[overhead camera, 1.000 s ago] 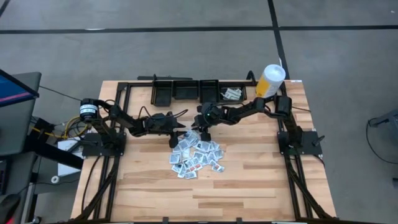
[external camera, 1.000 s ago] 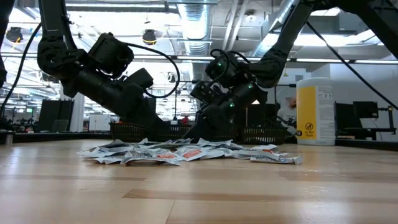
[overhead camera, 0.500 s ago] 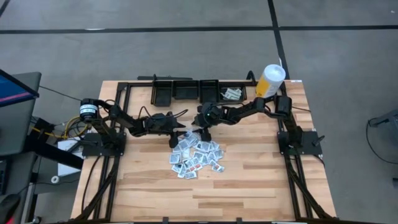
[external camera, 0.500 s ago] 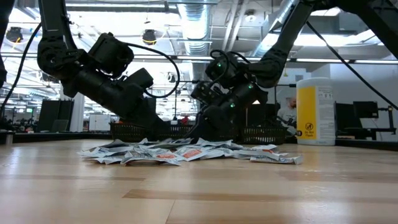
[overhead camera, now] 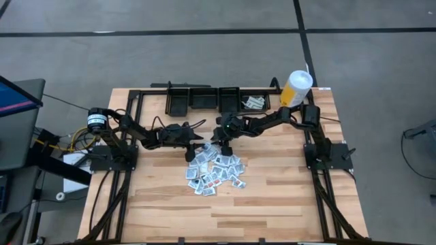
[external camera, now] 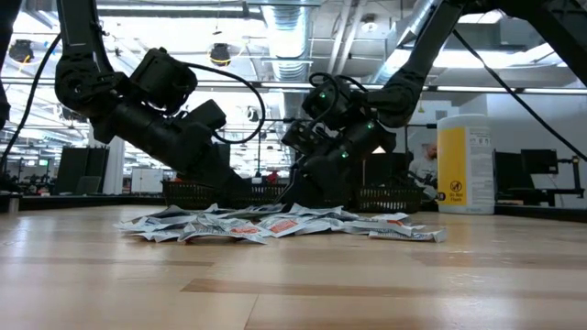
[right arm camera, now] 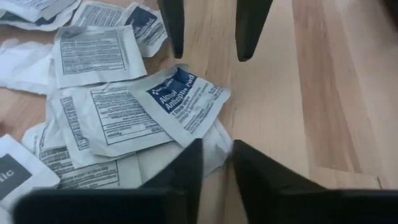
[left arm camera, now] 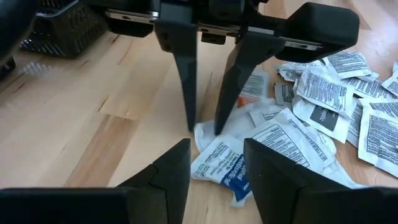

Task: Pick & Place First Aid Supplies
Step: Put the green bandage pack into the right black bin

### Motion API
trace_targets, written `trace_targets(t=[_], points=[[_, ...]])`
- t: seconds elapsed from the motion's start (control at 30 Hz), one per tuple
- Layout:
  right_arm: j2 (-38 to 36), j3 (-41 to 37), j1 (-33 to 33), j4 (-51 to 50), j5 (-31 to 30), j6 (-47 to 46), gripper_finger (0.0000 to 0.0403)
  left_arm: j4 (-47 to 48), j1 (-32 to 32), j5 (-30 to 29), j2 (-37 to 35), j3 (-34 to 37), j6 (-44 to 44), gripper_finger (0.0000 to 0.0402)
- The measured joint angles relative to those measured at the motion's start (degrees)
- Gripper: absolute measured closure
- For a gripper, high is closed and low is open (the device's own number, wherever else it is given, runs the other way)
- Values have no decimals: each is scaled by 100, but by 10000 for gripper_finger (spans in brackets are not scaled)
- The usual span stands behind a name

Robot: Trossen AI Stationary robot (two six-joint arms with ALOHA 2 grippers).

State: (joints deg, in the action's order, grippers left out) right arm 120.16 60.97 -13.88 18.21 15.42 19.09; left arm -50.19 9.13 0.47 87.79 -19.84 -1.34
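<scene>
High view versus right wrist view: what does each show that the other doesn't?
Only the high view shows the whole layout: the black bins along the far edge, one already holding packets, the white-and-yellow canister, and both arms meeting at the pile.

Only the right wrist view shows packet detail: a blue-and-white packet lying on top just ahead of the right gripper, with a white packet's corner between its fingers.

Both show the pile's edge and the left gripper facing it, open.
</scene>
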Motion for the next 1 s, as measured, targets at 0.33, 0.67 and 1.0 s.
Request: trace_targets(t=[0.33, 0.67, 1.0], points=[[-100, -11, -32, -77, -54, 100, 396, -26, 1, 0, 0, 0, -1, 253], [-835, -13, -9, -255, -182, -3, 401, -29, 1, 2, 0, -1, 1, 253], [-1261, -11, 111, -428, -792, 35, 402, -39, 0, 1, 0, -2, -1, 253]])
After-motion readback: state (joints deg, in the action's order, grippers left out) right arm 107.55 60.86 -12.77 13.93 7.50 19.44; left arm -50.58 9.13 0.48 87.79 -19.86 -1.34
